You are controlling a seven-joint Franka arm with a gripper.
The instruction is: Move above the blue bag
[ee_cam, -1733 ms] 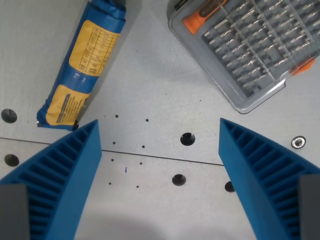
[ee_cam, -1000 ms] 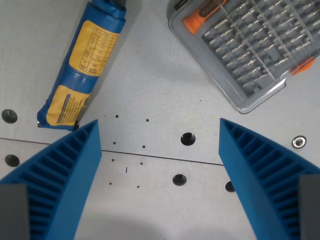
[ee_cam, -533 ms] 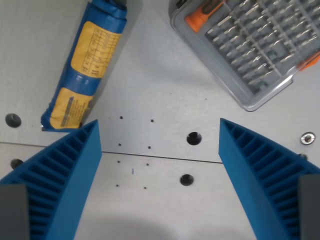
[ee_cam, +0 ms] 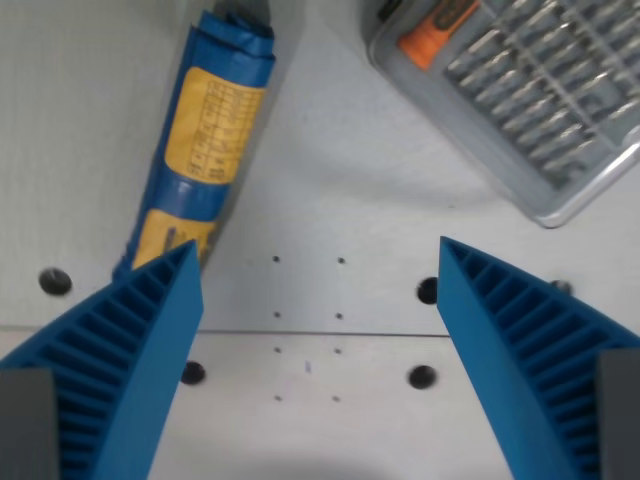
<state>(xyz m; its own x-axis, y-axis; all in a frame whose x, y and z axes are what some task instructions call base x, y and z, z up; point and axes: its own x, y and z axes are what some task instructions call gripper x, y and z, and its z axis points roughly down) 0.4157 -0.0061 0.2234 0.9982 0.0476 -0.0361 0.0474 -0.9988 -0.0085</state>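
Observation:
The blue bag (ee_cam: 208, 140) is a long rolled blue packet with yellow labels, lying slantwise on the grey table at the wrist view's upper left. Its lower end is hidden behind my left finger. My gripper (ee_cam: 320, 330) is open and empty, its two blue ribbed fingers (ee_cam: 120, 370) spread wide at the bottom corners. It hangs over bare table, to the right of and below the bag in the picture.
A clear plastic case of screwdriver bits (ee_cam: 530, 90) with an orange-handled driver (ee_cam: 435, 25) lies at the upper right. The grey table (ee_cam: 330, 200) has several bolt holes and a seam line across the lower part.
The whole scene has shifted right and a little down in the view, so the camera has moved left and up in the picture. The bag now sits nearer the middle. The fingers stay open.

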